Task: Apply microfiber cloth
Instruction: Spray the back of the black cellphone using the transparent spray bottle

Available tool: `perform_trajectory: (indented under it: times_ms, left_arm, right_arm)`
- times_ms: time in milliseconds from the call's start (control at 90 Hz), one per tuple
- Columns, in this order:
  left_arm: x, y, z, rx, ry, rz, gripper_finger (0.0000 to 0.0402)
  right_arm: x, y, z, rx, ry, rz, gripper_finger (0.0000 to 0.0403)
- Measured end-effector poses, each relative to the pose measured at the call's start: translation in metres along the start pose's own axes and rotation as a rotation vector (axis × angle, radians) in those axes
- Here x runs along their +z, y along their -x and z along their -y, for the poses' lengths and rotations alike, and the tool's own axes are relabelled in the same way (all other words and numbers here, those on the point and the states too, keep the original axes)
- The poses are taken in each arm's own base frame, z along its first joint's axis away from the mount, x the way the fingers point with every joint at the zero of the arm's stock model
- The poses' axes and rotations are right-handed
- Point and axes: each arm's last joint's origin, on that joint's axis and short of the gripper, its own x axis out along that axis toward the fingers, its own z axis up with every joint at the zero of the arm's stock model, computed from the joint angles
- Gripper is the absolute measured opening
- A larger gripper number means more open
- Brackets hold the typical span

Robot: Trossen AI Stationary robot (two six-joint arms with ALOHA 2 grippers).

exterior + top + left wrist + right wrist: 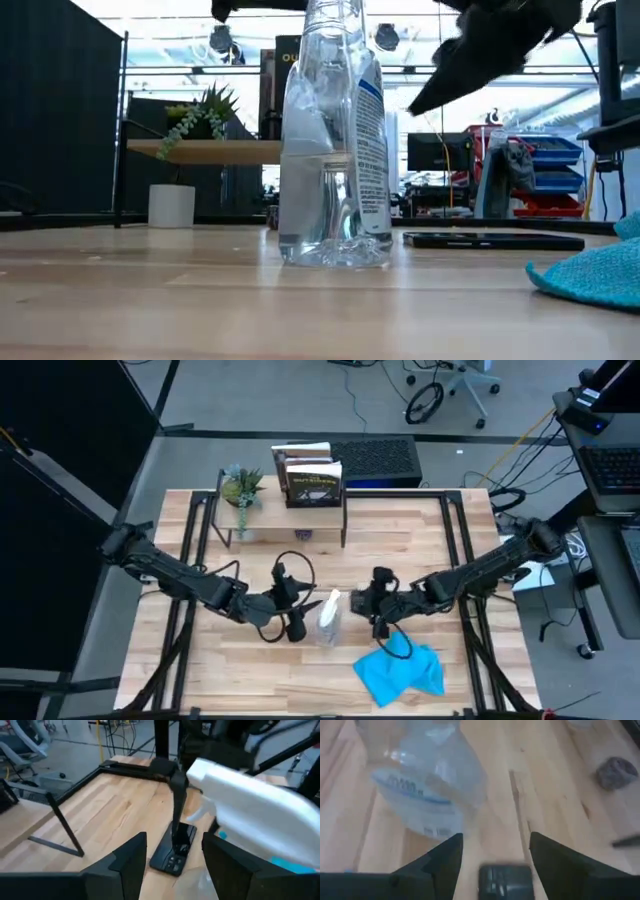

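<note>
So I'm at the very start of the cloth step as far as I can judge: the bright turquoise-blue soft microfiber cloth (401,672) is lying crumpled on the near right part of the pale wooden slatted table (180,670), and nothing is gripping it. The right gripper (495,851) hangs above the flat black phone (175,851) in the middle of the table, fingers spread apart and empty, with the cloth just nearer than it. The left gripper (175,856) sits left of the small clear plastic spray bottle (333,140), fingers also parted and holding nothing, bottle standing upright on its own. Next move, I reckon, is swinging the right arm toward the near edge and dropping onto the cloth; it's floppy fabric, so I'd want to pinch a raised fold, not a flat bit, then carry it back over the phone. Count for the record: 1 cloth, 1 phone, 1 spray bottle, 2 arms, plus 1 small potted green plant (241,490) on the far shelf.
</note>
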Motion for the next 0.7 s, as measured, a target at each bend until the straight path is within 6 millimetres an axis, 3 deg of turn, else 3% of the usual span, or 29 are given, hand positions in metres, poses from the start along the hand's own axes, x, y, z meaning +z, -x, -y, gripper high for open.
perform_trajectory:
  times_ms: [133,278,422,578,700]
  left_arm:
    - [-0.009,0.006,-0.004,0.047,-0.014,-0.077,0.0178]
    - [-0.017,0.008,-0.008,0.083,0.0,-0.149,0.0178]
    - [-0.021,0.008,-0.008,0.086,0.002,-0.161,0.0178]
    - [-0.022,0.01,-0.006,0.07,-0.004,-0.166,0.0178]
    - [-0.023,0.012,-0.004,0.063,-0.014,-0.172,0.0178]
  right_arm:
    - [-0.011,0.02,0.009,-0.018,-0.071,-0.096,0.0215]
    - [-0.021,0.024,0.013,-0.032,-0.049,-0.195,0.0222]
    - [-0.02,0.021,0.02,-0.02,-0.07,-0.227,0.0258]
    - [-0.018,0.013,0.042,0.01,-0.157,-0.284,0.0303]
    - [-0.023,-0.001,0.055,0.01,-0.123,-0.301,0.0328]
